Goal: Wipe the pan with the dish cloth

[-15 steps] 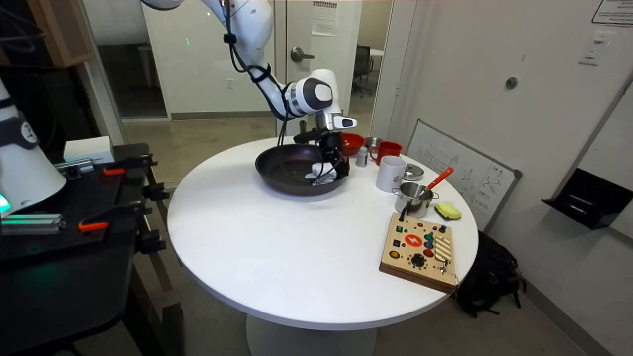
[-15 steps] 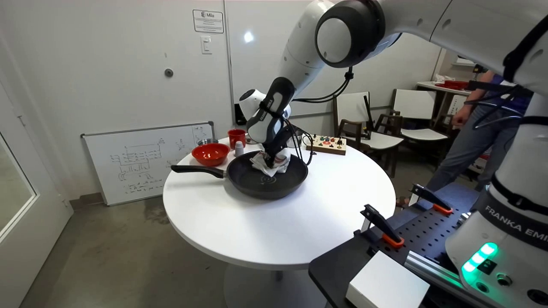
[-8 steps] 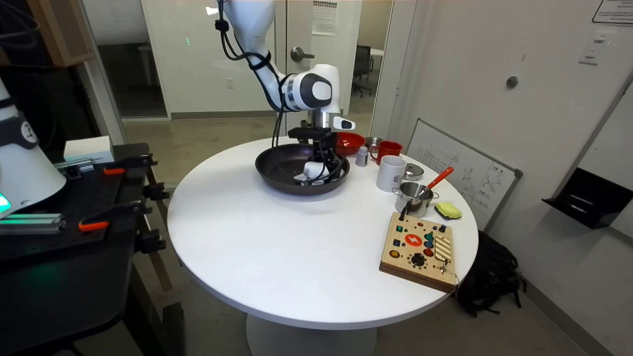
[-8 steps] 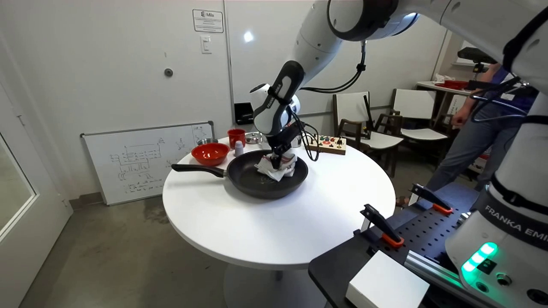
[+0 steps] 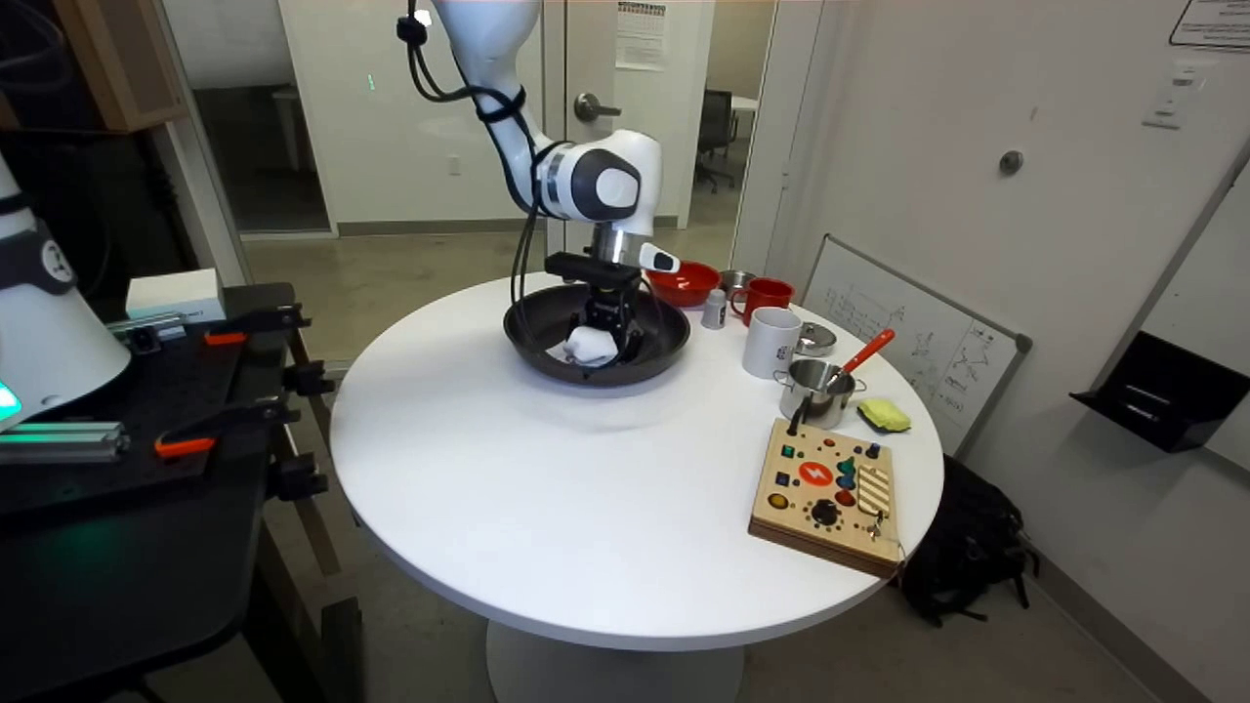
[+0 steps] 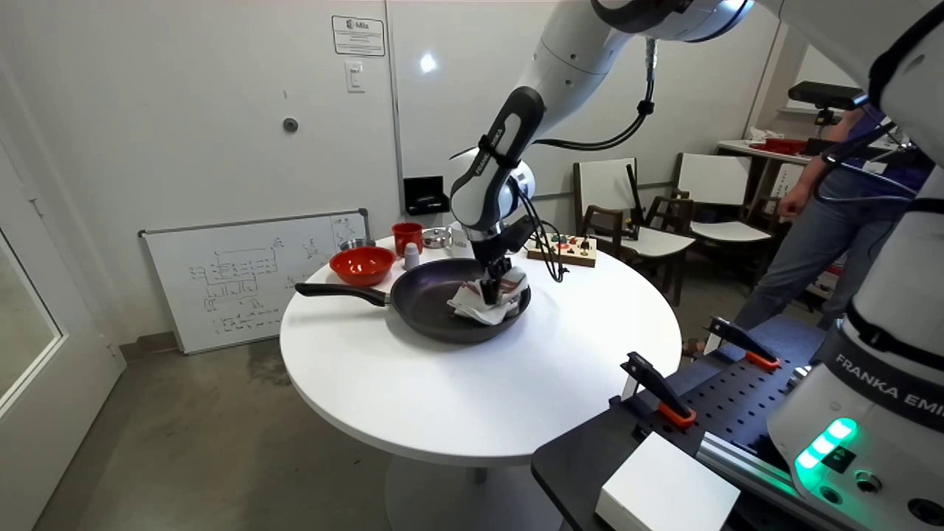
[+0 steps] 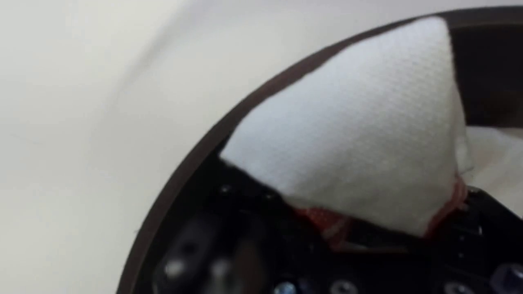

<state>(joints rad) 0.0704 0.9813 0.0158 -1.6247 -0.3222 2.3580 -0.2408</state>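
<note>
The pan (image 6: 424, 299), wide and black, rests on the round white table with its long handle (image 6: 339, 291) pointing away from the robot base. Inside it lies the dish cloth (image 6: 472, 304), white with red stripes and bunched up. My gripper (image 6: 490, 296) reaches down into the pan, shut on the cloth, on the side opposite the handle. In the wrist view a white fold of the cloth (image 7: 355, 118) covers much of the fingertips, close to the pan's rim (image 7: 196, 151). Cloth and arm hide part of the pan floor.
Beside the pan stand a red bowl (image 5: 686, 283), a small grey shaker (image 5: 715, 310), a red mug (image 5: 764, 299) and a white mug (image 5: 771, 344). Farther along are a steel pot (image 5: 815, 392), a yellow sponge (image 5: 885, 415) and a wooden button board (image 5: 828, 498).
Still gripping the cloth, my gripper has swept it across the pan, away from the handle side and toward the opposite wall. The pan has stayed in place.
</note>
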